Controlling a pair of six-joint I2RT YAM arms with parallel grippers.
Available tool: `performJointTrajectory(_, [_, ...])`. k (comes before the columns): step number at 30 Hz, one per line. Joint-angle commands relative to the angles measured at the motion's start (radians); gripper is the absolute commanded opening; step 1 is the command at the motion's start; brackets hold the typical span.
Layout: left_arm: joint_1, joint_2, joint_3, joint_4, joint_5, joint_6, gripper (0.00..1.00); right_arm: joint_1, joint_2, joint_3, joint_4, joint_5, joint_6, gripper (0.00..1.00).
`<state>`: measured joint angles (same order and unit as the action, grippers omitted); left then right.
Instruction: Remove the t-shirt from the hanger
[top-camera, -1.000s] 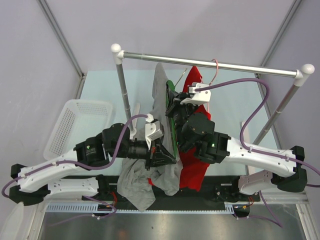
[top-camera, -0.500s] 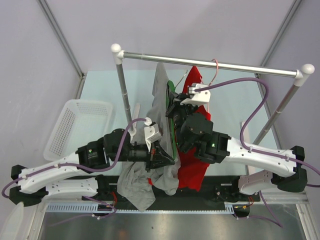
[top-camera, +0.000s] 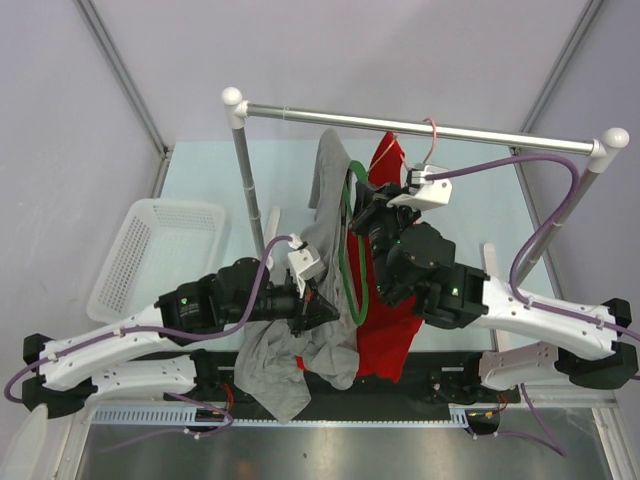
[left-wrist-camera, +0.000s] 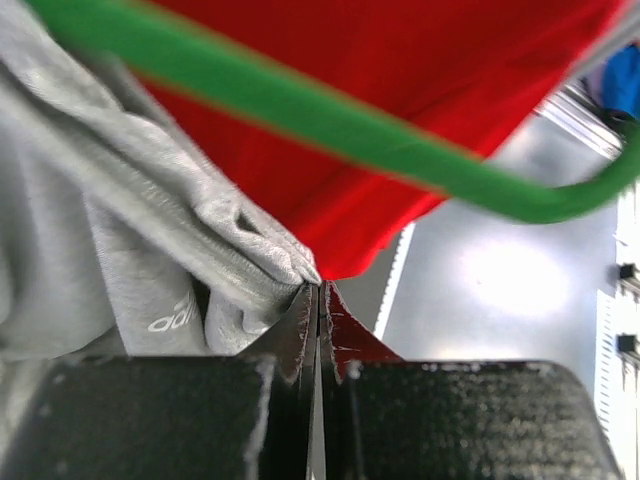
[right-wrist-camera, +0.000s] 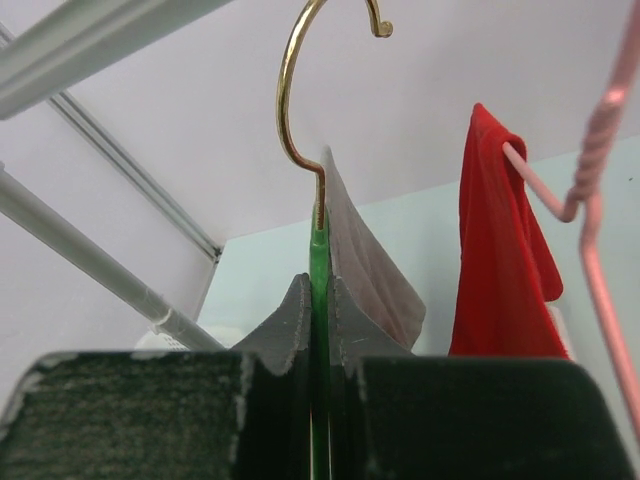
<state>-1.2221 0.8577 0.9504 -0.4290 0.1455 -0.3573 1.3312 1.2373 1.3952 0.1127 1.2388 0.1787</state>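
The grey t-shirt (top-camera: 322, 185) drapes from the green hanger (top-camera: 351, 250) down to the table's front edge. My left gripper (top-camera: 327, 307) is shut on a fold of the grey t-shirt (left-wrist-camera: 120, 230), just below the hanger's green bar (left-wrist-camera: 300, 110). My right gripper (top-camera: 362, 213) is shut on the green hanger (right-wrist-camera: 319, 250) right under its gold hook (right-wrist-camera: 292, 100). In the right wrist view the hook hangs free of the rail. A strip of grey cloth (right-wrist-camera: 365, 260) still lies against the hanger behind the jaws.
A red t-shirt (top-camera: 385, 335) hangs on a pink wire hanger (top-camera: 432, 140) from the metal rail (top-camera: 480, 133), right beside the green hanger. A white basket (top-camera: 150, 250) sits on the table's left. The rail's uprights (top-camera: 245, 190) stand on either side.
My right arm has carried the green hanger slightly to the right, and more of its green loop shows bare. The left gripper stayed low, still pinching the grey cloth.
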Motion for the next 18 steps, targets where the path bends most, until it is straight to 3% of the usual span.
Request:
performJointTrajectory(1, [0.038, 0.004, 0.022, -0.044, -0.032, 0.003, 0.0, 0.003, -0.073, 0.015, -0.034, 0.011, 0.117, 0.0])
performJointTrajectory(10, [0.134, 0.018, 0.082, 0.007, -0.098, 0.0, 0.0, 0.039, -0.098, 0.039, -0.284, -0.11, 0.146, 0.0])
performJointTrajectory(18, [0.156, 0.061, 0.183, 0.006, -0.194, 0.046, 0.0, 0.04, -0.14, 0.01, -0.344, -0.193, 0.14, 0.0])
